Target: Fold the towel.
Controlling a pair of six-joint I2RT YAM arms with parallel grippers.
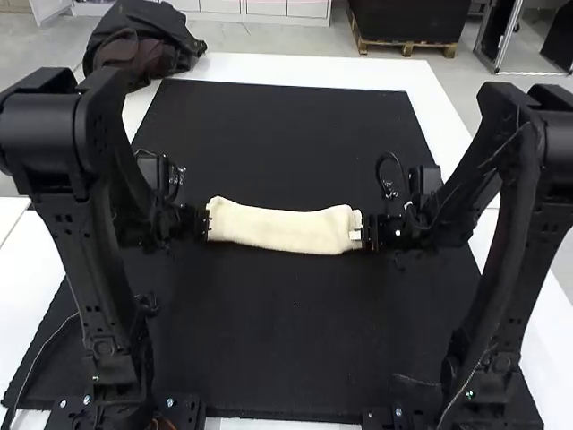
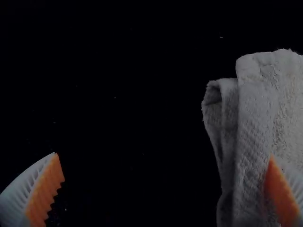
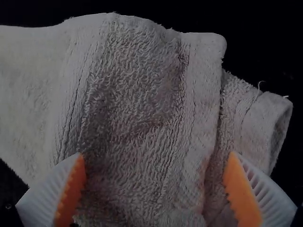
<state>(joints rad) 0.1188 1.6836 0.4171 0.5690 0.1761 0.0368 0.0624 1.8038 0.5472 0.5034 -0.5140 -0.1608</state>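
While the jaws of the left gripper (image 2: 163, 154) and right gripper (image 3: 155, 153) are spread, the soft, seemingly light terry towel (image 1: 282, 229) is best grasped by its layered ends.

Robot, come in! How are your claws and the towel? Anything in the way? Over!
Left claw open, at towel's left end. Right claw open, at right end. Towel folded into a long strip. Bag off past the mat, clear of towel.

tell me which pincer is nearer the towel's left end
Left. The left pincer is at that end of the towel, one finger over it and the other over the black mat; the right pincer is at the opposite end.
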